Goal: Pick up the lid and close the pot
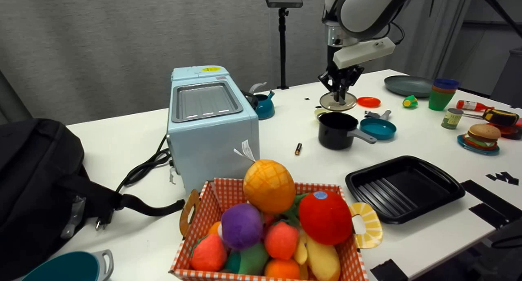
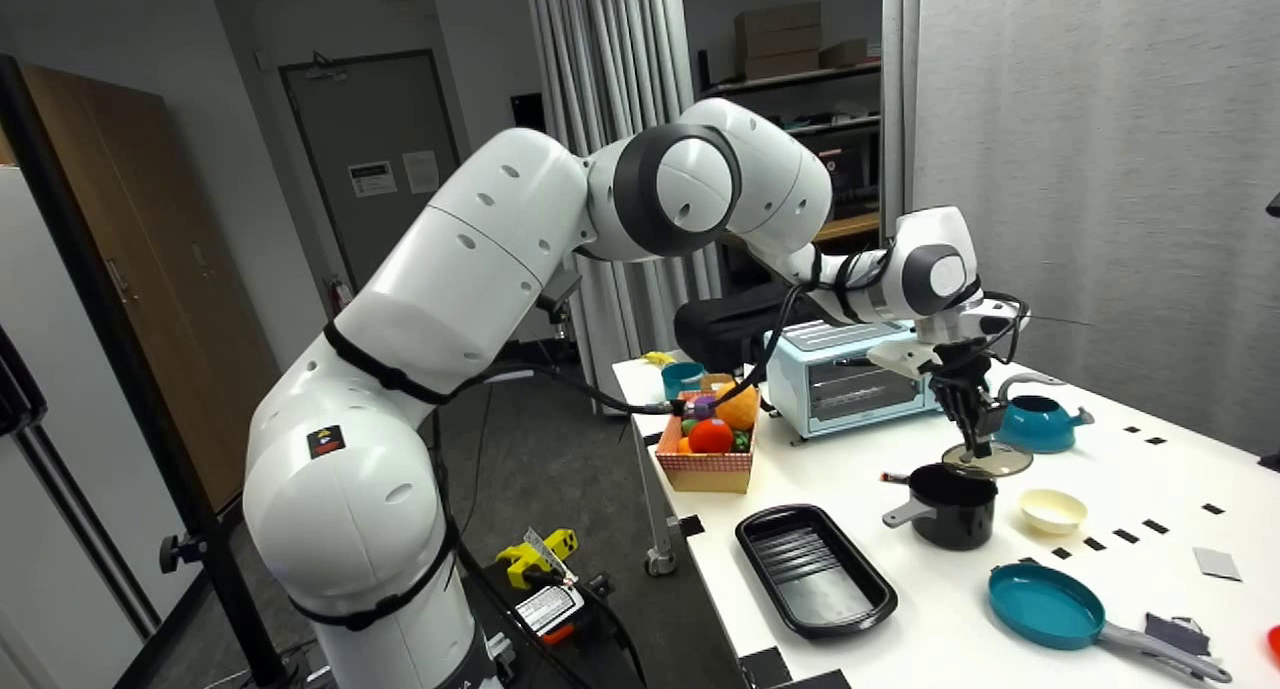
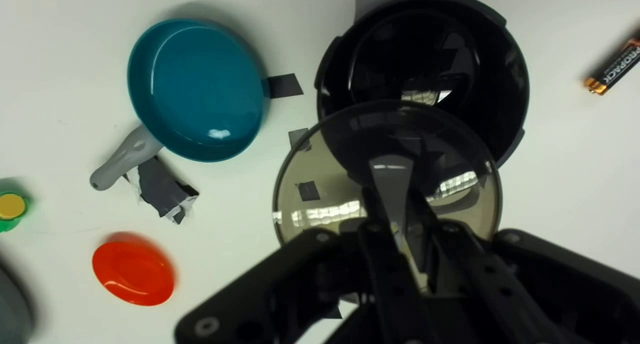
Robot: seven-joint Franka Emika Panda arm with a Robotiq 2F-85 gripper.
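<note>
The round glassy greyish lid (image 1: 327, 102) hangs roughly level from my gripper (image 1: 339, 96). It also shows in an exterior view (image 2: 1008, 461) and in the wrist view (image 3: 320, 169). The fingers are shut on the lid's grey handle (image 3: 392, 172), which shows between them. The small black pot (image 1: 332, 135) stands upright and open on the table, with its grey side handle out. In the wrist view the lid covers part of the pot's opening (image 3: 510, 69) and is offset from it. In an exterior view the lid is above the pot (image 2: 958, 524), apart from it.
A teal pan (image 3: 200, 89) lies beside the pot, and a pale yellow bowl (image 2: 1053, 509) stands close by. A black grill tray (image 1: 403, 187), a battery (image 1: 298, 149), a blue toaster oven (image 1: 214, 142), a teal kettle (image 2: 1040, 426) and a red dish (image 1: 368, 101) are around.
</note>
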